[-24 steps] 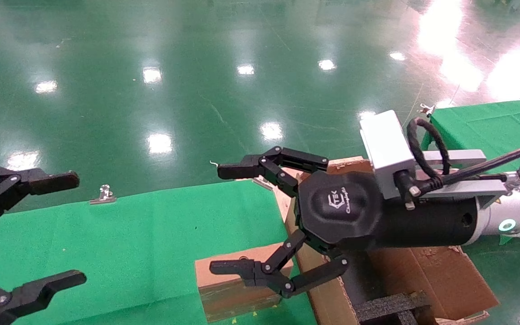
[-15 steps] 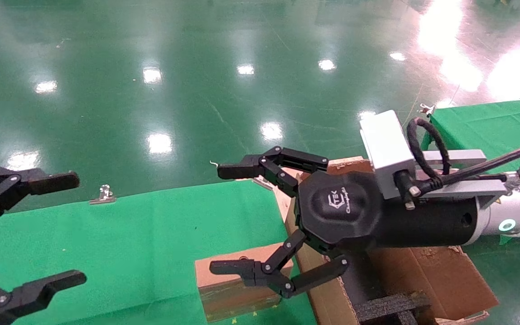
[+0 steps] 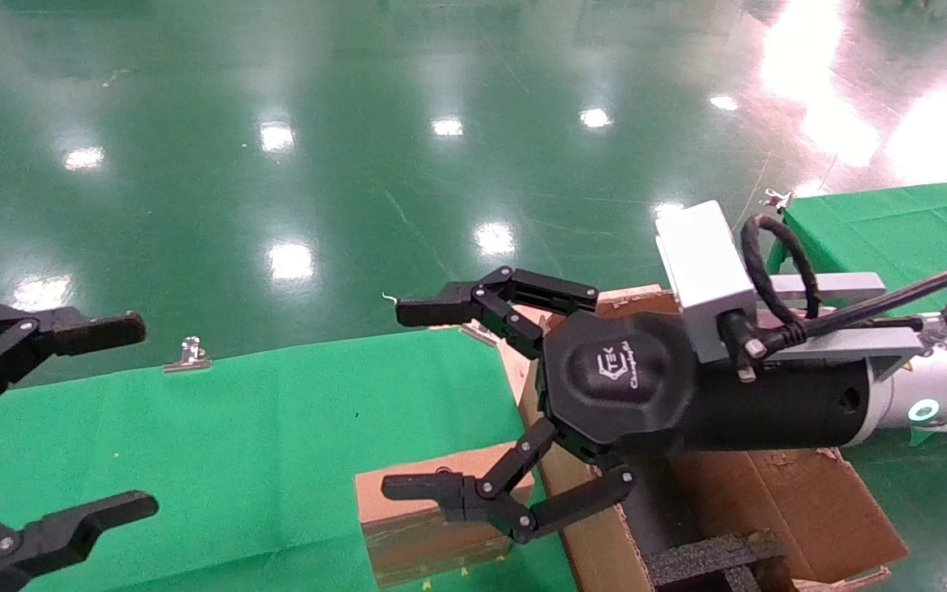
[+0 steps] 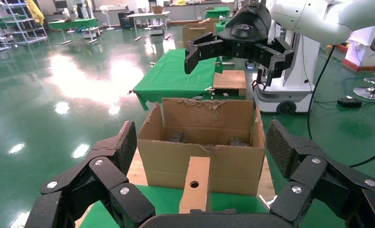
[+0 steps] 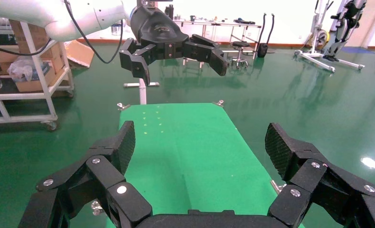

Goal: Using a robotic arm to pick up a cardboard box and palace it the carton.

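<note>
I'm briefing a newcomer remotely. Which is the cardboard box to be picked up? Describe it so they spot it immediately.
On the green-covered table, look at the near edge beside the carton. The cardboard box lies there, below the open right pincer. It is small, with a round hole in one narrow face; the carton is far bigger, ragged-flapped, holding black foam.

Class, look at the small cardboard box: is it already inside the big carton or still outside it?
Outside. The cardboard box stands on the green cloth beside the carton.

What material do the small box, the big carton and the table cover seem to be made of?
The small box looks like plain brown cardboard, matte and scuffed. The big carton appears to be corrugated cardboard, with torn, ragged flap edges. The table cover seems to be green cloth, matte and held by a metal clip.
</note>
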Motion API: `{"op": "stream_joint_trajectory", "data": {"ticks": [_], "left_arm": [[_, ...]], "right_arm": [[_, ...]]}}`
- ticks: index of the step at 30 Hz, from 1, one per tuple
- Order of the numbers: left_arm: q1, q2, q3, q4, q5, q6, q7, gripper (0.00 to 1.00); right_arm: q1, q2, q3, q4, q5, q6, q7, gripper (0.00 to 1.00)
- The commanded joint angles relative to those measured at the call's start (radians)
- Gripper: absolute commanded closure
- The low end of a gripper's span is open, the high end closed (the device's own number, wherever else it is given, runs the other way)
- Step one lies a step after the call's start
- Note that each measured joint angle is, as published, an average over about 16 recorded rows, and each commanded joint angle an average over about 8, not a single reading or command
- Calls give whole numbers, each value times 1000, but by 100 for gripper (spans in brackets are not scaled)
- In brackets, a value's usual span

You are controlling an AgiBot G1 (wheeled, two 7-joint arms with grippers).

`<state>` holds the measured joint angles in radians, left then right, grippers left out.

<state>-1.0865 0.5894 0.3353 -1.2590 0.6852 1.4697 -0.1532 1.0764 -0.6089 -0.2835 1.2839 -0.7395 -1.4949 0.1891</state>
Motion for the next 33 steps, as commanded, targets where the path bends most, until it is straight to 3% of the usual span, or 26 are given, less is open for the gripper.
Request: {"op": "stream_joint_trajectory", "data": {"ticks": [1, 6, 12, 20, 33], "left_arm": [[0, 0, 0, 0, 0, 0, 0, 100], [0, 0, 0, 0, 0, 0, 0, 100], [0, 0, 0, 0, 0, 0, 0, 100], [0, 0, 0, 0, 0, 0, 0, 100], [0, 0, 0, 0, 0, 0, 0, 100]], "right_arm": [[-1, -1, 2, 0, 5, 0, 0, 0], [17, 5, -22, 1, -54, -1, 7, 0], [100, -11, -102, -9, -228, -23, 26, 0], [247, -101, -245, -79, -479, -72, 24, 0], [402, -256, -467, -222, -724, -70, -89, 0]]}}
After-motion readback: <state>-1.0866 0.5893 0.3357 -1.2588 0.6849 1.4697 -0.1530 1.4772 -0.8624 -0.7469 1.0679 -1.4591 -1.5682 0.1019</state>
